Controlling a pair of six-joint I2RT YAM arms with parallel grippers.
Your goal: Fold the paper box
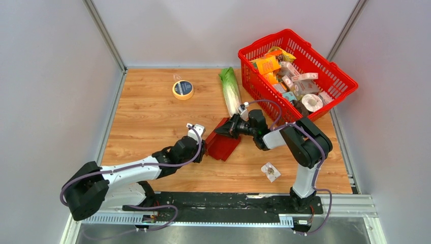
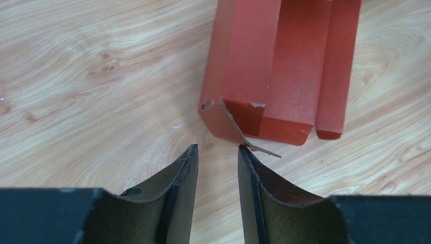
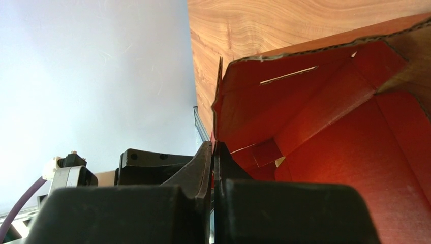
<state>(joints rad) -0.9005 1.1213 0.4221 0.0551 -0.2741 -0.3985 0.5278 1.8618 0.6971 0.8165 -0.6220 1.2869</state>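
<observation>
The dark-red paper box (image 1: pixel 222 142) lies partly folded on the wooden table between the two arms. In the left wrist view it (image 2: pixel 277 71) lies flat-sided just beyond my fingers, a thin torn flap sticking out at its near corner. My left gripper (image 2: pixel 217 148) is open and empty, its right fingertip (image 2: pixel 246 152) close to that flap. My right gripper (image 3: pixel 214 147) is shut on the edge of one box wall (image 3: pixel 239 112), holding it raised; the red inside of the box (image 3: pixel 356 147) fills the right of that view. From above the right gripper (image 1: pixel 227 128) sits at the box's far end.
A big red mesh basket (image 1: pixel 335 76) full of packaged goods stands at the back right. A green-white vegetable (image 1: pixel 230 90) lies beside it. A yellow tape roll (image 1: pixel 183 89) lies at the back left. A small clear packet (image 1: pixel 270 171) lies near the right arm's base.
</observation>
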